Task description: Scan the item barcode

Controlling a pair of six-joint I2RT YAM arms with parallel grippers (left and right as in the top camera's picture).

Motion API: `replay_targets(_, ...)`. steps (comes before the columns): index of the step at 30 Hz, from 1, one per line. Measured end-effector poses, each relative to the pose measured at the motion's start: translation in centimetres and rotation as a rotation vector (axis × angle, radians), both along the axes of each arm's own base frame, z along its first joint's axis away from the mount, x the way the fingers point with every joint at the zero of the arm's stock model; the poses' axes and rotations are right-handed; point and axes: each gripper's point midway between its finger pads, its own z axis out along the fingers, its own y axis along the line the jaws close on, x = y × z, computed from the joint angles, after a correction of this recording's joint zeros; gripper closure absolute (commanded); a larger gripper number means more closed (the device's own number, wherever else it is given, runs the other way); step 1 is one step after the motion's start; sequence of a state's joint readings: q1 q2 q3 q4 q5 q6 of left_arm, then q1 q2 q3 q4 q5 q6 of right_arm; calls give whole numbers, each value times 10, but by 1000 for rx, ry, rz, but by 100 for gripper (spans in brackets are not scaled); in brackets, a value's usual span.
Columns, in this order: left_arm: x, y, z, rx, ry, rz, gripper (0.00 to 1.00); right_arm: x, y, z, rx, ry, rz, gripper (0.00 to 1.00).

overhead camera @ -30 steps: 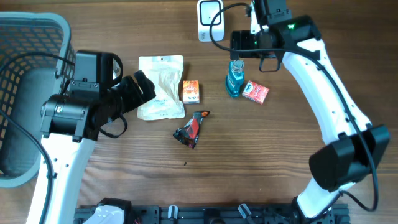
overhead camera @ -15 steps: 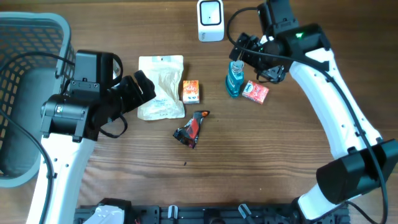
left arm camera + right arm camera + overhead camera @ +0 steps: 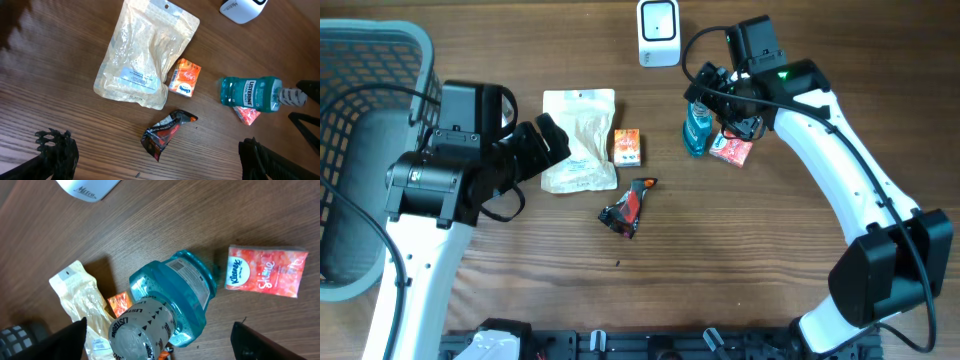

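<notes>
Nearest the robot's base, a crumpled black-and-red foil wrapper [image 3: 628, 207] lies alone on the brown wooden table [image 3: 720, 260]. Just left of it and a little farther out, the left gripper [image 3: 150, 142] hangs above the wood with its jaws spread wide and nothing between them; its wrist view looks down on the wrapper.

Beyond that lies a flat cream-coloured plastic pouch [image 3: 579, 140] with a hang hole at its far end. A small orange cardboard box [image 3: 627, 147] sits just beside the pouch's right edge.

Farther right is the item for scanning, a teal-blue plastic mouthwash bottle [image 3: 696, 135] with a clear wrapped cap. It stands cap-up on the table (its printed label shows in both wrist views). A red-and-pink soft pack of tissues [image 3: 732, 150] lies just beside it on the right.

The right gripper [image 3: 159, 325] is directly above the bottle with its jaws wide. One dark finger is on each side of the cap, and neither visibly touches it.

At the far edge, well apart from the bottle, stands the white box-shaped barcode scanner [image 3: 658, 20]. A grey mesh plastic basket [image 3: 360, 90] fills the table's left side.
</notes>
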State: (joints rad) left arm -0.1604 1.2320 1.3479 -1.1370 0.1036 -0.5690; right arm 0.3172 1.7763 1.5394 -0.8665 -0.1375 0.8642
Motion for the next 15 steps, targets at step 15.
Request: replay_targets(15,0,0,0,0,0,0,0,-11,22,-2,-103,-28,-53,29)
